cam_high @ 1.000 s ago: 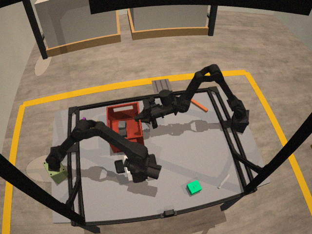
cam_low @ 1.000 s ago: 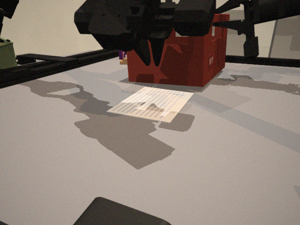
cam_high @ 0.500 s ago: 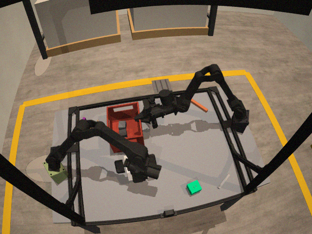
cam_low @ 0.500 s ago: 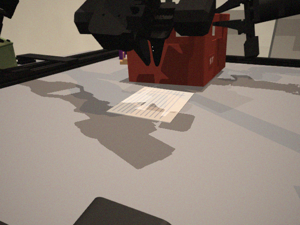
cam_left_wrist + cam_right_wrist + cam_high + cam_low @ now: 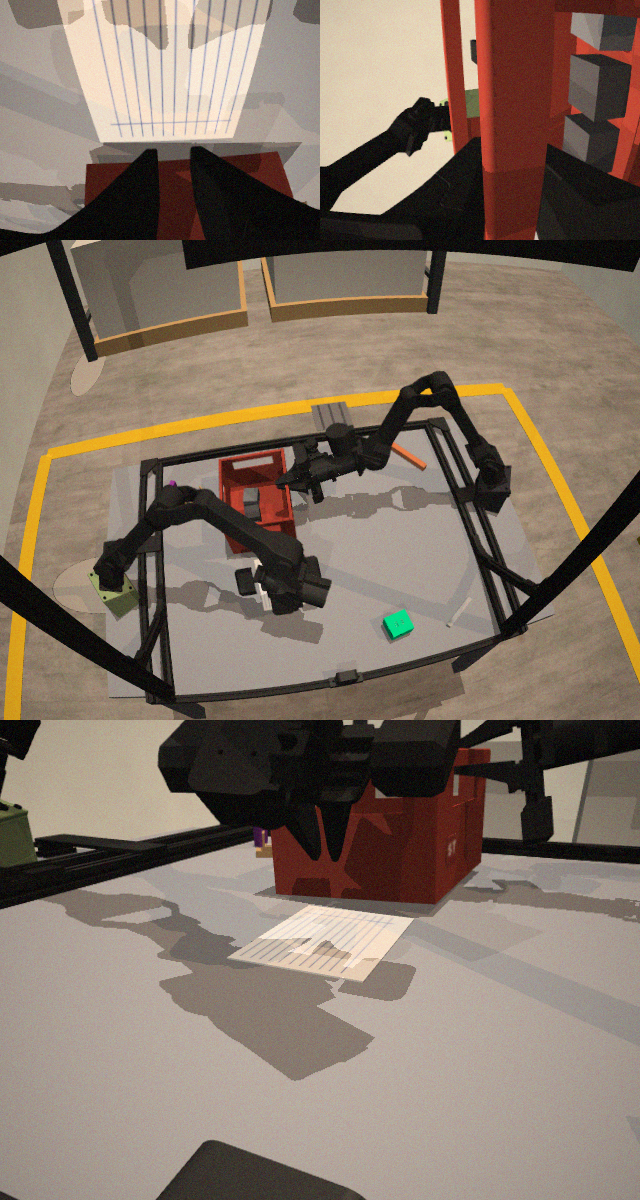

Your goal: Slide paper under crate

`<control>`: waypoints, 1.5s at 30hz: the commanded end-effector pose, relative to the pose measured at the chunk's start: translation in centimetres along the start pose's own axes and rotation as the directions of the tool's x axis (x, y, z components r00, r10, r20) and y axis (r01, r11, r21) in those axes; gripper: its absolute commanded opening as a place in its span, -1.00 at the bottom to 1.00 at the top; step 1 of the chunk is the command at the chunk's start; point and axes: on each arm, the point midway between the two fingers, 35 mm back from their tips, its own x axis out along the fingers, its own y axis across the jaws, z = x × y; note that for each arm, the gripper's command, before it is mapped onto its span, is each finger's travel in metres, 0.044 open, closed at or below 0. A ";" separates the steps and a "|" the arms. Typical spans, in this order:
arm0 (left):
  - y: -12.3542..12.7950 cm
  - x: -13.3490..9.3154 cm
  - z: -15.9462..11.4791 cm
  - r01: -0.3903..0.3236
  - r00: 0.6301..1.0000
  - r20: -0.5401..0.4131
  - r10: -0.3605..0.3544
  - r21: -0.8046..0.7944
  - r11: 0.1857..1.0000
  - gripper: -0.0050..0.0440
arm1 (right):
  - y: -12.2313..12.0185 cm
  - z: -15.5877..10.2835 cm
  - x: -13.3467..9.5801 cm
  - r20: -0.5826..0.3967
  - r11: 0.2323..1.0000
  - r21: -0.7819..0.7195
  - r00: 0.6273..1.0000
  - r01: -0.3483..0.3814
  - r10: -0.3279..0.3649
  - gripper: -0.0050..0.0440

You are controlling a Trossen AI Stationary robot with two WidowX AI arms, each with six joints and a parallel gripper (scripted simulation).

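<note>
Robotics lab or workshop, 2 black arms at 1 framed table, yellow floor tape surrounded it, wood-look floor lay beneath

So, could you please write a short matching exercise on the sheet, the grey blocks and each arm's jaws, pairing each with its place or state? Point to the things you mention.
1. Sheet of paper (image 5: 263, 600) (image 5: 320, 942) (image 5: 170, 75)
2. Grey blocks (image 5: 251, 500) (image 5: 599, 87)
3. Right arm's jaws
4. Left arm's jaws

A. Closed on a wall of the crate (image 5: 251, 475) (image 5: 390, 864) (image 5: 175, 190) (image 5: 515, 100)
B. Slightly parted, with nothing between them
C. Flat on the table, outside the crate
D. Inside the crate

Pairs: 1-C, 2-D, 3-A, 4-B
</note>
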 end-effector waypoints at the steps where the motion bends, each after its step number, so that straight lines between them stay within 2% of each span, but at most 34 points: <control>1: 0.0 0.0 0.0 0.000 1.000 -0.004 0.000 0.005 1.000 -0.55 | 2.1 0.1 -0.1 0.004 0.999 -0.003 0.999 -0.048 0.048 -0.80; 31: 0.0 0.0 0.0 0.000 1.000 -0.004 0.000 0.005 1.000 -0.55 | 2.3 0.1 -0.2 0.004 0.999 -0.003 0.999 -0.048 0.048 -0.80; 45: 0.0 1.7 0.9 0.000 1.000 -0.004 0.000 0.005 1.000 -0.55 | 2.3 0.1 -0.2 0.004 0.999 -0.003 0.999 -0.048 0.048 -0.80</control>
